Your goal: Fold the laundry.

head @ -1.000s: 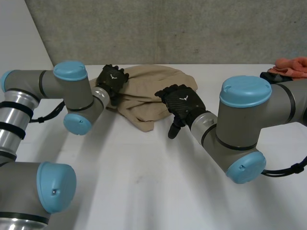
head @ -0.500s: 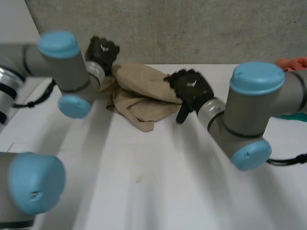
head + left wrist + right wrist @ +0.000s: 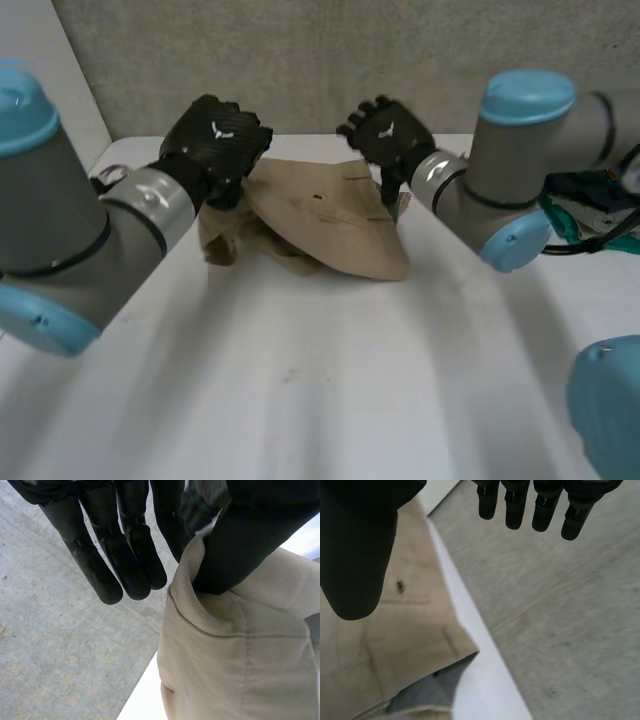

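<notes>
white table (image 3: 330, 400) ran up to a grey wall (image 3: 330, 60). i had both arms reaching in toward the table's far side, left arm (image 3: 60, 230) and right arm (image 3: 520, 150). beige cloth (image 3: 330, 215) sat there, crumpled. its top edge was raised off the table and stretched between the two hands, the rest slumped on the surface. left hand (image 3: 215, 140) was at the cloth's left corner, curled; its wrist view showed a hem pinched between thumb (image 3: 240, 535) and fingers (image 3: 135, 555). right hand (image 3: 385, 135) was at the right corner. its fingers (image 3: 515, 505) were straight and well apart from its thumb (image 3: 355, 555), gripping nothing i could see. cloth lay just under that thumb.
</notes>
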Action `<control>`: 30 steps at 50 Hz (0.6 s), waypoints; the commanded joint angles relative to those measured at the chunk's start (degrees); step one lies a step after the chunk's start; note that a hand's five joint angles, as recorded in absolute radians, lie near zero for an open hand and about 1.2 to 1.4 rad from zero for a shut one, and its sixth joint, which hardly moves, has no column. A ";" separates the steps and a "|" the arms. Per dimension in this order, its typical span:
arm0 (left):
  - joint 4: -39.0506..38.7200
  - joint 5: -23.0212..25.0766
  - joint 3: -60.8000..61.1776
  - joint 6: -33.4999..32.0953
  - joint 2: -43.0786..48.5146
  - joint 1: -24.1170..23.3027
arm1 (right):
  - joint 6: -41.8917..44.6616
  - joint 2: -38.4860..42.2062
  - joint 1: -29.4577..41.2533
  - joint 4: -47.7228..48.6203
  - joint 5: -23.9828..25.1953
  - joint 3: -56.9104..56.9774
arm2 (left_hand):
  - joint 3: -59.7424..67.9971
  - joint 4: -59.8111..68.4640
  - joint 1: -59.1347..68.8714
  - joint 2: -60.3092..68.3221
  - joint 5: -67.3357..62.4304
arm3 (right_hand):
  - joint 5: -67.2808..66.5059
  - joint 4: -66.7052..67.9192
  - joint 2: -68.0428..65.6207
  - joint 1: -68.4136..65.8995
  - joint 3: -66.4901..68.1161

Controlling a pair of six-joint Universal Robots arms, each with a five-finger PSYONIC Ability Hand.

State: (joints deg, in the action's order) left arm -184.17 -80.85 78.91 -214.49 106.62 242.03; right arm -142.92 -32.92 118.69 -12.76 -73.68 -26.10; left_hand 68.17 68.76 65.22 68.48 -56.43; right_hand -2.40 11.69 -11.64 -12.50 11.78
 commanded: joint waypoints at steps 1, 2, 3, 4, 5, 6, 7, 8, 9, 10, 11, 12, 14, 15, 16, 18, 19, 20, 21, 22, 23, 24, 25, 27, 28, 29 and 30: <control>-6.99 -0.27 7.04 0.30 -2.03 -0.24 | 4.75 4.53 2.15 -5.16 -1.37 0.26 | 11.83 11.24 14.78 11.52 -13.57 | 2.40 -1.69 1.64 2.50 -1.78; -7.43 -0.45 7.39 0.21 -1.94 -0.07 | 4.76 4.45 2.33 -5.78 -1.73 0.17 | 11.83 11.24 14.78 11.52 -13.57 | 2.40 -1.69 1.64 2.50 -1.78; -7.78 -0.71 7.83 0.04 -1.42 0.11 | 4.58 4.27 2.33 -6.31 -1.99 0.17 | 11.83 11.24 14.78 11.52 -13.57 | 2.40 -1.69 1.64 2.50 -1.78; -7.79 -0.89 8.01 0.04 -1.24 0.20 | 2.93 3.40 2.25 -7.19 -2.78 0.00 | 11.83 11.24 14.78 11.52 -13.57 | 2.40 -1.69 1.64 2.50 -1.78; -7.70 -1.06 8.10 -0.05 -0.97 0.20 | 1.78 2.87 2.16 -7.54 -3.13 -0.18 | 11.83 11.24 14.78 11.52 -13.57 | 2.40 -1.69 1.64 2.50 -1.78; -7.61 -1.41 8.36 -0.05 -0.71 0.28 | 0.03 2.34 2.07 -7.90 -3.57 -0.62 | 11.83 11.24 14.78 11.52 -13.57 | 2.40 -1.69 1.64 2.50 -1.78; -7.44 -2.03 8.63 -0.05 -0.45 0.28 | -4.86 1.03 1.72 -8.51 -4.18 -2.10 | 11.83 11.24 14.78 11.52 -13.57 | 2.40 -1.69 1.64 2.50 -1.78; -7.44 -2.29 8.89 -0.05 -0.36 0.28 | -7.35 0.32 1.54 -8.51 -4.36 -2.99 | 11.83 11.24 14.78 11.52 -13.57 | 2.40 -1.69 1.64 2.50 -1.78; -7.35 -2.64 9.15 0.04 -0.36 0.20 | -9.81 -0.29 1.37 -8.60 -4.45 -4.13 | 11.83 11.24 14.78 11.52 -13.57 | 2.40 -1.69 1.64 2.50 -1.78; -7.35 -2.73 9.33 0.13 -0.44 0.20 | -12.27 -0.91 1.37 -8.60 -4.37 -5.27 | 11.83 11.24 14.78 11.52 -13.57 | 2.40 -1.69 1.64 2.50 -1.78; -7.35 -2.82 9.77 0.21 -0.53 0.11 | -16.30 -2.05 1.28 -8.52 -4.19 -7.72 | 11.83 11.24 14.78 11.52 -13.57 | 2.40 -1.69 1.64 2.50 -1.78; -7.35 -2.82 9.86 0.21 -0.53 0.11 | -17.73 -2.49 1.37 -8.25 -3.93 -8.87 | 11.83 11.24 14.78 11.52 -13.57 | 2.40 -1.69 1.64 2.50 -1.78; -7.35 -2.82 10.03 0.21 -0.53 0.02 | -19.32 -3.02 1.45 -7.46 -3.66 -10.72 | 11.83 11.24 14.78 11.52 -13.57 | 2.40 -1.69 1.64 2.50 -1.78; -7.35 -3.08 10.21 0.30 -0.62 -0.07 | -19.50 -3.11 1.54 -5.98 -3.66 -12.12 | 11.83 11.24 14.78 11.52 -13.57 | 2.40 -1.69 1.64 2.50 -1.78; -7.35 -3.09 10.30 0.30 -0.79 -0.24 | -19.33 -3.02 1.63 -5.01 -3.84 -12.66 | 11.83 11.24 14.78 11.52 -13.57 | 2.40 -1.69 1.64 2.50 -1.78; -7.35 -3.09 10.65 0.48 -1.23 -0.59 | -19.41 -2.41 1.81 -3.07 -4.54 -13.10 | 11.83 11.24 14.78 11.52 -13.57 | 2.40 -1.69 1.64 2.50 -1.78; -7.35 -3.17 11.00 0.65 -2.02 -1.03 | -19.50 -1.63 1.89 -1.59 -5.85 -12.84 | 11.83 11.24 14.78 11.52 -13.57 | 2.40 -1.69 1.64 2.50 -1.78; -7.35 -3.18 11.18 0.83 -2.46 -1.21 | -19.59 -1.01 1.89 -1.05 -6.64 -12.49 | 11.83 11.24 14.78 11.52 -13.57 | 2.40 -1.69 1.64 2.50 -1.78; -7.44 -3.18 11.26 0.92 -2.81 -1.38 | -19.76 -0.39 2.07 -0.52 -6.91 -12.23 | 11.83 11.24 14.78 11.52 -13.57 | 2.40 -1.69 1.64 2.50 -1.78; -7.44 -3.26 11.35 1.00 -3.25 -1.47 | -19.85 0.13 2.07 -0.34 -7.35 -11.61 | 11.83 11.24 14.78 11.52 -13.57 | 2.40 -1.69 1.64 2.50 -1.78; -7.35 -3.44 11.44 1.09 -3.87 -1.56 | -20.37 1.36 2.24 -0.25 -7.88 -10.22 | 11.83 11.24 14.78 11.52 -13.57 | 2.40 -1.69 1.64 2.50 -1.78; -7.35 -3.53 11.53 1.18 -4.13 -1.56 | -20.73 1.98 2.33 -0.25 -8.06 -9.42 | 11.83 11.24 14.78 11.52 -13.57 | 2.40 -1.69 1.64 2.50 -1.78; -7.35 -3.61 11.53 1.27 -4.22 -1.47 | -21.17 2.68 2.33 -0.25 -8.14 -8.63 | 11.83 11.24 14.78 11.52 -13.57 | 2.40 -1.69 1.64 2.50 -1.78; -7.35 -3.79 11.79 1.36 -4.57 -1.21 | -22.22 4.70 2.33 -0.34 -8.15 -6.09 | 11.83 11.24 14.78 11.52 -13.57 | -0.43 1.15 -1.20 -0.34 1.06; -7.44 -3.79 11.88 1.44 -4.58 -1.12 | -22.57 5.32 2.33 -0.34 -8.15 -5.29 | 11.83 11.24 14.78 11.52 -13.57 | -1.29 2.00 -2.05 -1.19 1.91; -7.61 -3.79 11.88 1.53 -4.75 -1.03 | -22.75 6.02 2.42 -0.25 -8.15 -4.58 | 11.83 11.24 14.78 11.52 -13.57 | -1.80 2.51 -2.56 -1.70 2.42; -7.70 -3.79 11.88 1.62 -4.75 -0.86 | -23.19 7.33 2.51 -0.34 -8.32 -3.01 | 11.83 11.24 14.78 11.52 -13.57 | -3.47 4.18 -4.23 -3.37 4.09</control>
State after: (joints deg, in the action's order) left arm -191.54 -84.37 90.46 -213.34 102.85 240.67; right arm -164.27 -30.95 120.93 -13.03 -81.30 -35.60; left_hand 68.17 68.76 65.22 68.48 -56.43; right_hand -2.42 11.77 -11.78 -12.50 11.86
